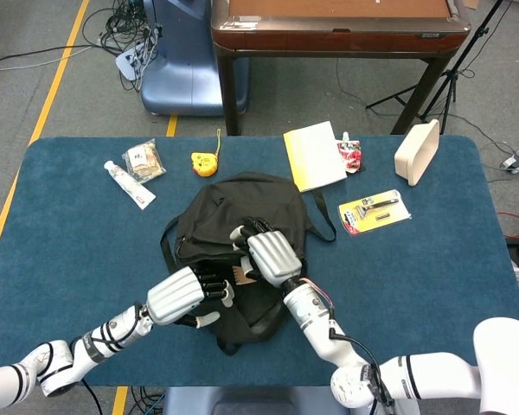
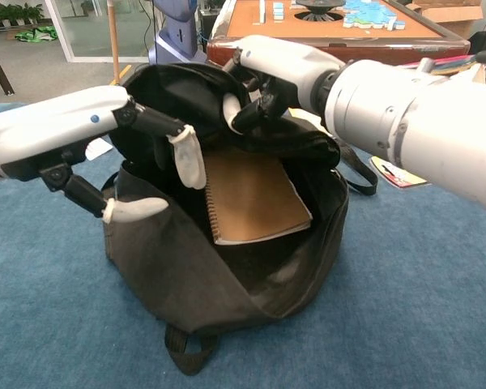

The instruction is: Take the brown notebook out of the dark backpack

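Inside, brown notebook (image 2: 255, 198) beside left hand (image 2: 105, 138)

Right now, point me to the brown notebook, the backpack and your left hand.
brown notebook (image 2: 255, 198), chest view, middle of its cover.
backpack (image 2: 194, 284), chest view, front wall of dark fabric.
left hand (image 1: 180, 295), head view, silver back of the hand.
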Controlling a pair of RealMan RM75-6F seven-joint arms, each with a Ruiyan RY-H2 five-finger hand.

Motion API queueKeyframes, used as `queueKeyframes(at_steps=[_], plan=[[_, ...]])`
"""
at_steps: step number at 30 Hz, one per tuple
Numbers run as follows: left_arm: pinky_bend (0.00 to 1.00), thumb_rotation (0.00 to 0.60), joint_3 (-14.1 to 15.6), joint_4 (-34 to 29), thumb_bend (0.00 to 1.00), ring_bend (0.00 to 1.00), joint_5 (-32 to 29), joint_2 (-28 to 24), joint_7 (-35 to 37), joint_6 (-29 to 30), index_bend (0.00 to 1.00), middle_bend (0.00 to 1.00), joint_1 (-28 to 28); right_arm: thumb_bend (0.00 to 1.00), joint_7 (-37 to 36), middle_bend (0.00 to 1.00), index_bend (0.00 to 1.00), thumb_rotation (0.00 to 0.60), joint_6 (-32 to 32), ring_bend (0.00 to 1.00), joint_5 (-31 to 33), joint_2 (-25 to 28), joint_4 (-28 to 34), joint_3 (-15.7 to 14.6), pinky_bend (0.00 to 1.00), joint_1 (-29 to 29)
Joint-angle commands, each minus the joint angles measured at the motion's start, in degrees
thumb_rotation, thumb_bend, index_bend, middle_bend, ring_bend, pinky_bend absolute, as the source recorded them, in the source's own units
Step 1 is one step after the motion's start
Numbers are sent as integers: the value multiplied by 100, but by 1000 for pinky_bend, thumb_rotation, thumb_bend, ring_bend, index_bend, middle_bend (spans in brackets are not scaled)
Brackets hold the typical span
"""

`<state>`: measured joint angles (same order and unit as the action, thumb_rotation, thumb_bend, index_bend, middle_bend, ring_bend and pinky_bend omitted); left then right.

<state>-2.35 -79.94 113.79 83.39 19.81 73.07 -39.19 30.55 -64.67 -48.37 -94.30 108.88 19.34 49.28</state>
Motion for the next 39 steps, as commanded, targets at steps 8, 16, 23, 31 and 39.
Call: queueKeyframes(at_steps=[8,16,23,31,39], plan=[[420,600,165,220,307,384,-185,286,-201,-57,456,429,-145,821,121,295,683,600,-300,94,-191,277,546,-248,114,-95],[420,600,334,1304,307,384,-314,870,-459,-217,449,429,-257,821,233,292,683,600,-377,94,42,116,-95,-435,114,-100],[420,600,486,2284,307,381,-364,1394,-608,-158,409,409,-284,821,206,286,683,600,-337,94,92,-28,-381,-513,114,-104],[387,600,685,2978,307,334,-269,1745,-830,-53,337,365,-389,820,160,280,683,600,-328,94,102,-113,-469,-515,114,-122],[321,600,750,3806,294,215,-232,2245,-939,208,218,194,-505,821,225,280,683,600,-334,94,133,-168,-479,-484,114,-93]])
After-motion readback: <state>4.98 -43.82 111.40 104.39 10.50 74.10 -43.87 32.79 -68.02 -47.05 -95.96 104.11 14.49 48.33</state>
